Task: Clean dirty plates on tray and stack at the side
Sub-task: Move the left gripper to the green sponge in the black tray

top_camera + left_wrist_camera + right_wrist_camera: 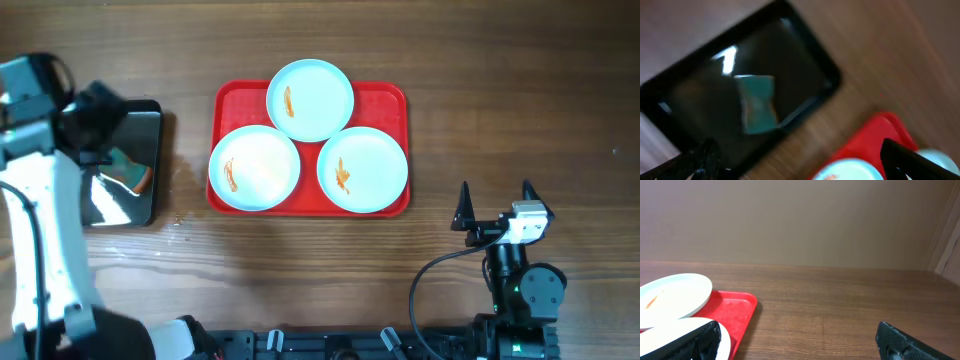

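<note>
Three dirty plates (310, 100) (254, 168) (363, 170) sat on the red tray (390, 100) in the middle of the wooden table (560, 90); one lay at the far edge, jutting a little past the rim, and two lay side by side nearer, left and right, their edges meeting the far one; each carried a small orange smear. The near-left plate hung slightly over the tray's left rim. To the left, just apart from the red tray, a glossy black tray (150, 120) held a teal pad (128, 170) with an orange side; through the left wrist camera that pad (757, 102) was blurred. The left gripper (95, 120) hovered above the black tray, its jaws spread wide and nothing between them (797, 160); it hung well above the table top. The right gripper (497, 205) stood at the near right of the table, well apart from the red tray, fingers pointing far, jaws likewise wide and holding nothing (800, 342); from its wrist view the tray's corner (742, 307) and two plates showed to its left.
</note>
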`<state>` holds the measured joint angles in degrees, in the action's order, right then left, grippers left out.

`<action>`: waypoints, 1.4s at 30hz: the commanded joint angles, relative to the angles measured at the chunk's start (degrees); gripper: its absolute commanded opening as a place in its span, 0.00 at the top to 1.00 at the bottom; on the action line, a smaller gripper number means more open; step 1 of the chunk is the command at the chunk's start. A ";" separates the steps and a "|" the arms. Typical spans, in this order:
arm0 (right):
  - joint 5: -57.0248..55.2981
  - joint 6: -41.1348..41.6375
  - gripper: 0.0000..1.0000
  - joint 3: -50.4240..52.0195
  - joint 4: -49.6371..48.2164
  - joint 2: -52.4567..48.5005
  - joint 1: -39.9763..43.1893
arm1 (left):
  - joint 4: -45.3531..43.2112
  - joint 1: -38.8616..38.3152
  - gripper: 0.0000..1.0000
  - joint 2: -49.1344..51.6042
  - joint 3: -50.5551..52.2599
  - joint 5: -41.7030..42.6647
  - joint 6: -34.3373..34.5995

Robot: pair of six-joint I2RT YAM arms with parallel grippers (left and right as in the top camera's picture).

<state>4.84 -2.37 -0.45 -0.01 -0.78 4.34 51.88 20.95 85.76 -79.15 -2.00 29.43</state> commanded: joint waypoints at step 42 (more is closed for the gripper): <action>-0.57 1.03 0.00 0.13 -0.11 0.50 0.13 | -12.04 5.90 0.83 31.43 1.31 -0.37 -4.13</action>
<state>4.84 -2.37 -0.45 -0.01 -0.78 4.34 39.75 26.85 115.94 -78.15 -3.44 25.76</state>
